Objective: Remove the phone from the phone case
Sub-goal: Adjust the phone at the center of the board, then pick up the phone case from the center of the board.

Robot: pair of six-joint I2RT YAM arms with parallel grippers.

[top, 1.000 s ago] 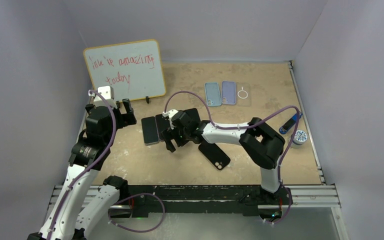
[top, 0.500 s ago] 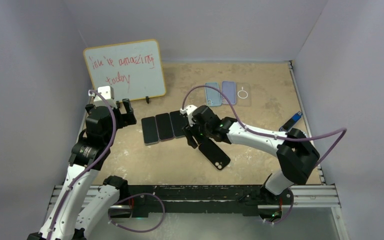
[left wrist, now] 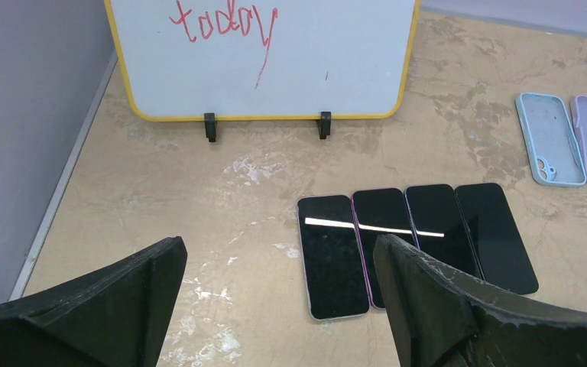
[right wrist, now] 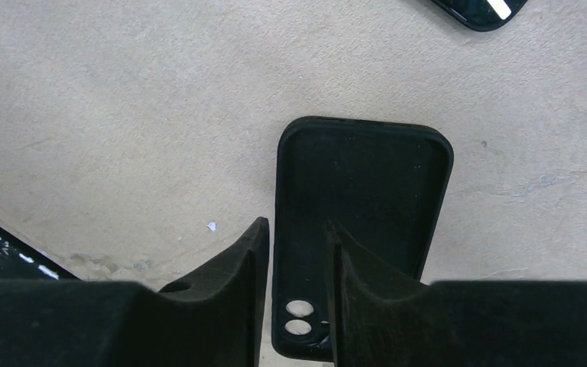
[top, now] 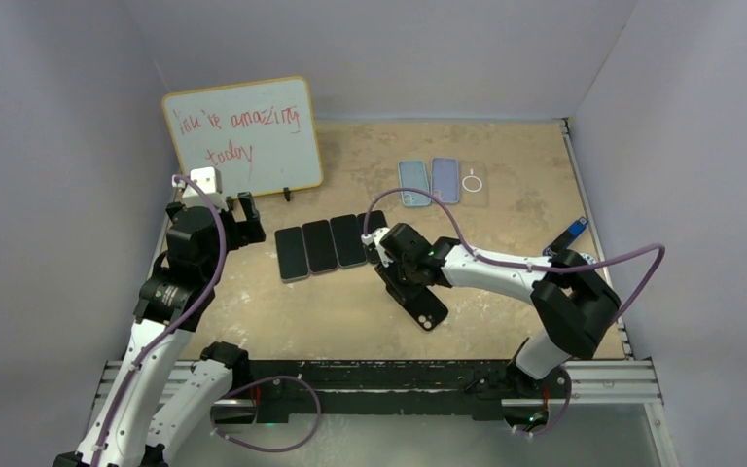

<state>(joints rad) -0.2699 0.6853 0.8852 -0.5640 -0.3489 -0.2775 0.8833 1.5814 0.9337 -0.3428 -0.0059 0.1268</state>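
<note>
The black phone case (right wrist: 367,176) lies empty and open side up on the table, and bare table shows through its two camera holes. My right gripper (right wrist: 295,223) hangs low over its end away from the camera holes with the jaws narrowed. One finger is outside the case's left wall and the other is inside it, with a gap still showing between them. From above, the phone case (top: 426,305) sits just right of several bare phones (top: 336,245) laid screen up in a row. My left gripper (left wrist: 279,248) is held wide open and empty above the table, left of the phones (left wrist: 332,256).
A whiteboard (top: 243,136) with red writing stands at the back left. A blue case (top: 413,183), a lilac case (top: 444,180) and a clear case (top: 474,183) lie at the back. A blue object (top: 564,238) lies at the right edge.
My right arm swung from the row of phones to the right and nearer, down over the black case, and its jaws narrowed. The rightmost phone now shows in the row. The left arm stayed still.
</note>
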